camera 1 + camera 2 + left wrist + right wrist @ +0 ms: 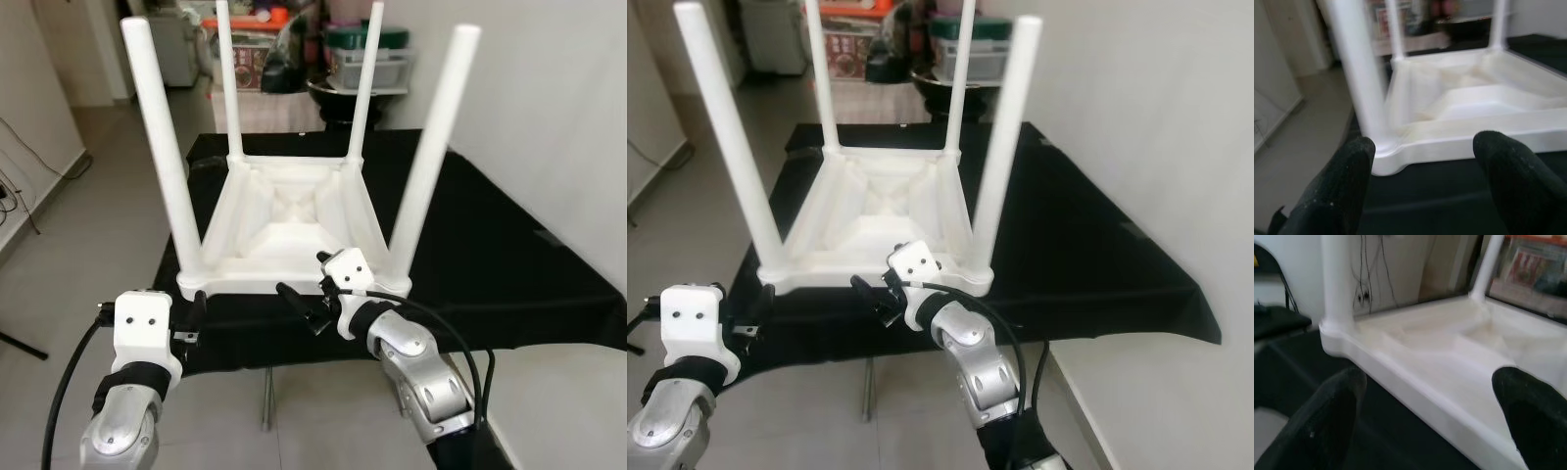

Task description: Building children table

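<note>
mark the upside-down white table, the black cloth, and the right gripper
white table (294, 211): left eye view, ribbed underside of the top.
black cloth (509, 255): left eye view, bare part right of the table.
right gripper (299, 304): left eye view, between its fingertips.

Head stereo pair looking down, wrist cameras close, all sharing upturned table (294, 220)

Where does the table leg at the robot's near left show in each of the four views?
Left eye view: near-left leg, rising from the upside-down table's corner, upper left.
Right eye view: same leg, far left.
Left wrist view: blurred white post beyond the left gripper's fingers.
Right wrist view: cannot tell.
Shared landmark: the black cloth.
</note>
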`<state>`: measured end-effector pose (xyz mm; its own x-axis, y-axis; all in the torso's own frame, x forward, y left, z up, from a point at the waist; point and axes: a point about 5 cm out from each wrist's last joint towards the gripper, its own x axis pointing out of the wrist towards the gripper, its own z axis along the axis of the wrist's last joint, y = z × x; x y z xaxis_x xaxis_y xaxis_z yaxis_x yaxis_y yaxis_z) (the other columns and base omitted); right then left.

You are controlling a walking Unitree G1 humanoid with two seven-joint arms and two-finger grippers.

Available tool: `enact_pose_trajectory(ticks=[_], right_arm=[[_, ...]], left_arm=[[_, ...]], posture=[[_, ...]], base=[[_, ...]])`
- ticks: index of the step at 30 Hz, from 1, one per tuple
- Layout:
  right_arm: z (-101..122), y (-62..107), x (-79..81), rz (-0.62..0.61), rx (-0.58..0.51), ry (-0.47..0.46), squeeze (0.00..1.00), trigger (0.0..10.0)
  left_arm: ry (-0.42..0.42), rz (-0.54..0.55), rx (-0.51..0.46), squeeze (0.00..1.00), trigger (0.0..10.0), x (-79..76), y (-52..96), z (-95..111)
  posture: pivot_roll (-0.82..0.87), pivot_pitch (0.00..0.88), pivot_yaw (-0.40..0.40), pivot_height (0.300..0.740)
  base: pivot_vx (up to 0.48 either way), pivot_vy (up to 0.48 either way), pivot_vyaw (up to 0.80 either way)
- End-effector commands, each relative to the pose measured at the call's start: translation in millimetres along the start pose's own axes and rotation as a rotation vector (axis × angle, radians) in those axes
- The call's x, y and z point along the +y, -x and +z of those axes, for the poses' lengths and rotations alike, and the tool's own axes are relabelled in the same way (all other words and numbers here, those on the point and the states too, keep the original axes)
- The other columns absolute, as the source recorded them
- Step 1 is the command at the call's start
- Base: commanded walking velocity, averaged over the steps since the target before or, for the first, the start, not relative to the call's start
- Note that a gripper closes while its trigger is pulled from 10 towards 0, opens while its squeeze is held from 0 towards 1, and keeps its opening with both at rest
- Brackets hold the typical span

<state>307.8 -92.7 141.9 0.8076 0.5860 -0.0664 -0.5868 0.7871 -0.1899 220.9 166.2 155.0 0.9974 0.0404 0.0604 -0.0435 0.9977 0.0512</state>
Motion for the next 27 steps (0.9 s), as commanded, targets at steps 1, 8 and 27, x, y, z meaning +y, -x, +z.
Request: enact_pose_trajectory(ticks=[1, 8, 27], right_arm=[[1.2, -3.6, 3.6, 0.018, 0.012, 0.017, 0.0, 10.0], [0.5, -4.1, 1.6, 0.001, 0.014, 0.004, 0.0, 10.0], [7.5, -1.2, -10.0, -0.095, -0.057, -0.043, 0.0, 10.0]], left_arm=[[-0.012, 0.008, 0.004, 0.0, 10.0, 2.7, -0.8, -1.7], [-0.003, 0.014, 0.001, 0.0, 10.0, 4.0, -2.2, -1.2], [-0.015, 0.011, -0.013, 0.0, 10.0, 11.7, -7.0, 2.2]], posture=[[0.01, 0.0, -0.004, 0.74], [0.0, 0.0, -0.001, 0.74], [0.0, 0.0, 0.004, 0.74]], base=[[0.0, 0.0, 0.0], [0.0, 0.0, 0.0], [0.0, 0.0, -0.13]])
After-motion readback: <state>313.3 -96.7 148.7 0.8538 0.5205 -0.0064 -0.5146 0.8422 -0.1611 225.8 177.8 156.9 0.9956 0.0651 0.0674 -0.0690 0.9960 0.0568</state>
